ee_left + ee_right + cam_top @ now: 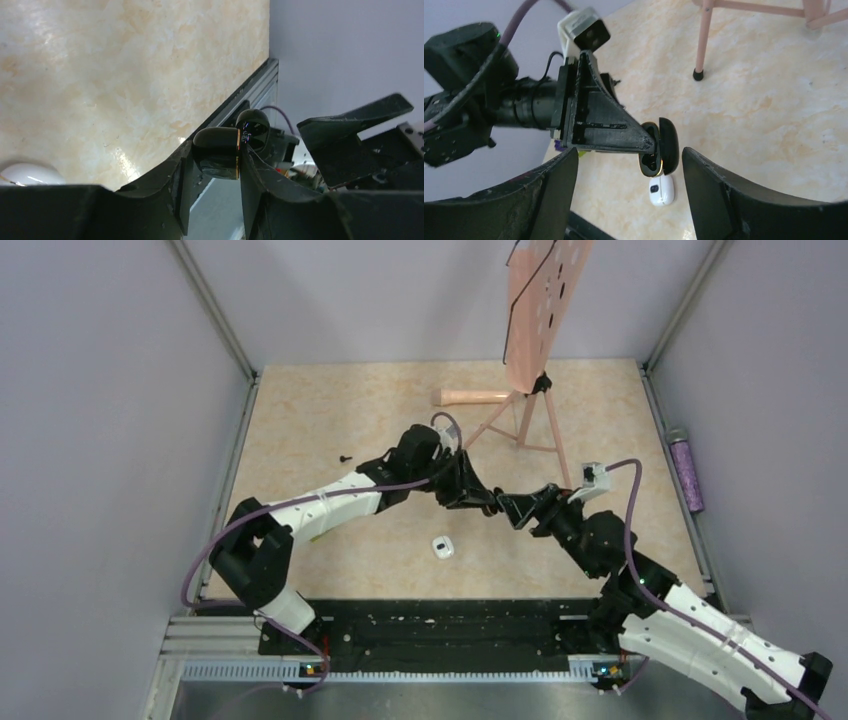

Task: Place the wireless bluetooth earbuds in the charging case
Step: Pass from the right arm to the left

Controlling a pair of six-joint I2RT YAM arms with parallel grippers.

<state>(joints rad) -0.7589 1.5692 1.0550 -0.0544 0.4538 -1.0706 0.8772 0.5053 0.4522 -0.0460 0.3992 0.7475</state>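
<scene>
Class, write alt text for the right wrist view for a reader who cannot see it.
The left end effector holds an open black charging case above a marbled table, seen between the open fingers of the right end effector. A small white oval object lies below; a peach stand leg stands beyond.

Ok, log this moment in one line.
left fingers: shut on open charging case, aloft | right fingers: open, empty, facing case | earbud: loose on table, left side | white oval item: on table
</scene>
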